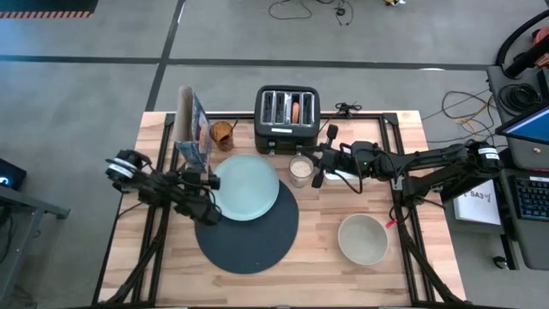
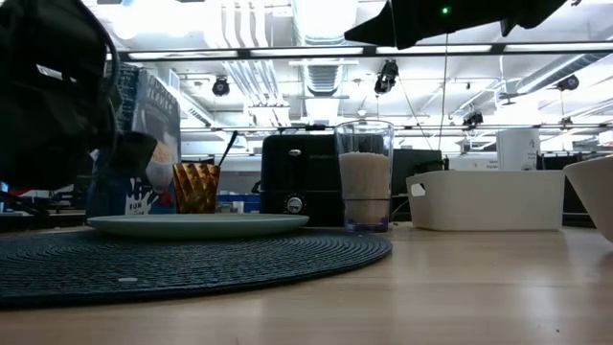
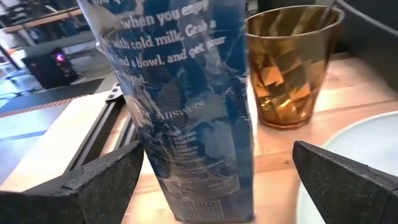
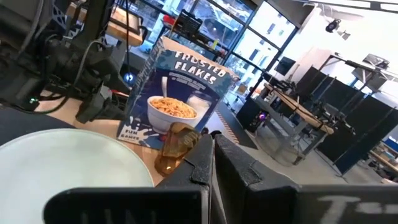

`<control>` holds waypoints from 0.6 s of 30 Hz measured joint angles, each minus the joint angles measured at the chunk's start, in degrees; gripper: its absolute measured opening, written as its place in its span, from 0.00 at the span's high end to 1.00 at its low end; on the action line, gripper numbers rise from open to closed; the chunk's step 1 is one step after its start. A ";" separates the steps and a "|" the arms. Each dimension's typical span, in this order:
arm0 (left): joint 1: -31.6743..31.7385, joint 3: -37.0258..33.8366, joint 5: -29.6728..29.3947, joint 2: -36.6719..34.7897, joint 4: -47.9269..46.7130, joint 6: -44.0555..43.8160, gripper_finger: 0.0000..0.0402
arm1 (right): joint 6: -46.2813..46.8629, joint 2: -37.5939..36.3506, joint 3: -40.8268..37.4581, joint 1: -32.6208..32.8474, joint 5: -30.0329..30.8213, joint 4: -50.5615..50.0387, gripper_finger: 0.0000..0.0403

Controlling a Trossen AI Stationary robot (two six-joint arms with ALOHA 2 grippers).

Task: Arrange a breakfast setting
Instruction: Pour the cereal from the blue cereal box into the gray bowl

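Note:
A pale mint plate (image 1: 246,187) lies on the round dark-blue placemat (image 1: 249,230). A glass of pale grains (image 1: 300,171) stands at the placemat's far right edge, and a beige bowl (image 1: 362,239) sits on the table to the right. A bagel (image 1: 296,110) stands in a slot of the black toaster (image 1: 287,118). My left gripper (image 3: 217,180) is open, with one finger on each side of an upright blue cereal box (image 3: 193,124); whether they touch it I cannot tell. My right gripper (image 4: 211,165) is shut and empty, just right of the glass and above the white tray (image 2: 484,199).
An amber cup (image 1: 223,135) with a thin handle sticking out stands between the cereal box and the toaster. A small red thing (image 1: 390,222) lies right of the bowl. Bare wood lies in front of the placemat and bowl.

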 joint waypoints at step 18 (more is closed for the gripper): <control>8.15 -4.05 -7.61 6.28 11.69 -0.28 0.06 | 1.05 0.02 -0.37 -1.88 -0.03 -0.64 0.98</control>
